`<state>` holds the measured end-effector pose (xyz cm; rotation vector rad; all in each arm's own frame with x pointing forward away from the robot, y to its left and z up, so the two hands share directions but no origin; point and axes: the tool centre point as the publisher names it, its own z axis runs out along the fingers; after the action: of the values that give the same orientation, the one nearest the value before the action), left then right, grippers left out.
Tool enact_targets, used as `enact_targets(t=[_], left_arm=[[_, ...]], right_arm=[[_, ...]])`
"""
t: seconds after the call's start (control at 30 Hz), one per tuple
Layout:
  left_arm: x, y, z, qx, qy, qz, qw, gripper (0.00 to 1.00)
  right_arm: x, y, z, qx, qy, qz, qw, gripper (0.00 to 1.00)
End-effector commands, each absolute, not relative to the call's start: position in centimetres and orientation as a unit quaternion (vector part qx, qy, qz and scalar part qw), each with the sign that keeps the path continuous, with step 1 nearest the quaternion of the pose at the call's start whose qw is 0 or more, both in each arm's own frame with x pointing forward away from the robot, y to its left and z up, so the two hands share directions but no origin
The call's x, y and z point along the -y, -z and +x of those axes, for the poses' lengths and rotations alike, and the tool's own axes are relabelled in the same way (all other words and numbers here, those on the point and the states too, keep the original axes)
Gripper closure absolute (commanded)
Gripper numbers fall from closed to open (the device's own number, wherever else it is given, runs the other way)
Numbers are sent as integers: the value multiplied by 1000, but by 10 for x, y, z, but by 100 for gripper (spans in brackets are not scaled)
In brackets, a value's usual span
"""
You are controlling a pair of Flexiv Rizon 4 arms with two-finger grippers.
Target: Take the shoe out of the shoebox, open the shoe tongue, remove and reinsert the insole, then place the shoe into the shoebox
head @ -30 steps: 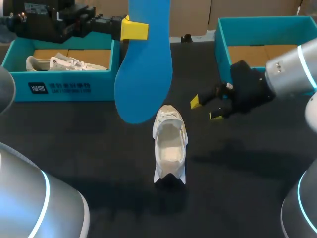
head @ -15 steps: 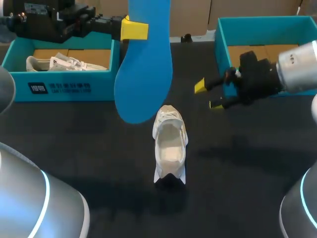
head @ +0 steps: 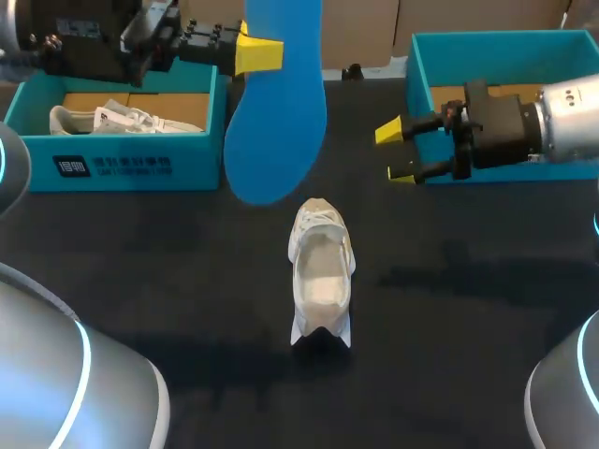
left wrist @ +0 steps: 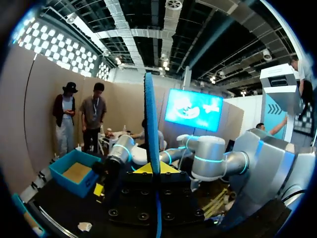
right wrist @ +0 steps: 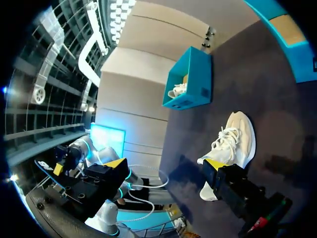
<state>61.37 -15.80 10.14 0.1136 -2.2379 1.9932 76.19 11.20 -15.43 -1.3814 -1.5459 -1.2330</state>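
Above the far middle, gripped the blue foam insole [head: 276, 131] in the left gripper [head: 262, 54], wide end down near the white laced sneaker [head: 321, 271], likely for reinserting; held the right gripper [head: 395, 152] released, aside at right.

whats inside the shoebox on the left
A white shoe lies on brown cardboard in the left shoebox. The front wall and my left arm hide the rest.

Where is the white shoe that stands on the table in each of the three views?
Head view: shoe in the table's middle.
Left wrist view: small, on the table near the empty shoebox.
Right wrist view: on the table, just ahead of the jaws.
Shared landmark: the empty shoebox, in all three.
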Motion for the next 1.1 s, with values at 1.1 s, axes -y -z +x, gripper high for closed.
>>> enact_targets(t=[1.1], left_arm=[[175, -30, 669, 667, -537, -429, -286, 100]], right_arm=[[-108, 146, 763, 592, 470, -533, 380, 0]])
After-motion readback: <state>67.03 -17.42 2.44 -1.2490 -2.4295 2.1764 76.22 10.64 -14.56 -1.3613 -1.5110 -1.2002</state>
